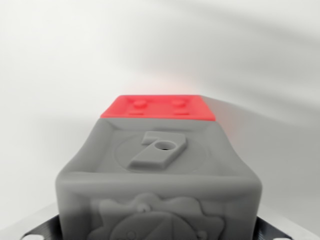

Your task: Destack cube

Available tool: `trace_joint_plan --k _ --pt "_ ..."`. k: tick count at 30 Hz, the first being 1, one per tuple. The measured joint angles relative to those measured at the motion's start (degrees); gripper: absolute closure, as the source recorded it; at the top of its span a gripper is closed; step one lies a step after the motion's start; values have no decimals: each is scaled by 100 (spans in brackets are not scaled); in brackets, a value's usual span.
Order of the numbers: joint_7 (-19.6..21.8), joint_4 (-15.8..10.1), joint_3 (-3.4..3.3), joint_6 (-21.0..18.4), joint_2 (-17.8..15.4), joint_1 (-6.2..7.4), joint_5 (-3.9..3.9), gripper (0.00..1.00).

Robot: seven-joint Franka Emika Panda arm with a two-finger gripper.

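Though blurred, fingers (42,231) astride grey cube (157,195).

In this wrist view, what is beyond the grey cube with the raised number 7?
A red block sits past the grey cube, touching it; only one studded red face shows. The grey cube hides the rest.

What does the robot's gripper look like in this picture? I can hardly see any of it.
Very little of it shows. At the bottom corners of the wrist view, dark ribbed parts of the gripper peek out on either side of the grey cube, with pale, blurred shapes beside them. They look black with fine ridges. No cables or markings are visible, and the arm itself is out of view.
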Motion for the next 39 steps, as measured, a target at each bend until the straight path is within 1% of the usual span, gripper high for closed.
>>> trace_joint_plan --k 9,15,21,33,37,39 --pt "2 5 -1 -17 -12 2 -1 100" --pt "18 -4 -16 -134 -155 9 -22 100" --pt "55 -31 -32 -332 -389 10 -81 100" --pt "147 -73 -48 -944 -1072 2 -209 100" --pt "169 -77 -48 -1197 -1339 -7 -238 100" --pt "156 -69 -49 -1249 -1410 -9 -240 100"
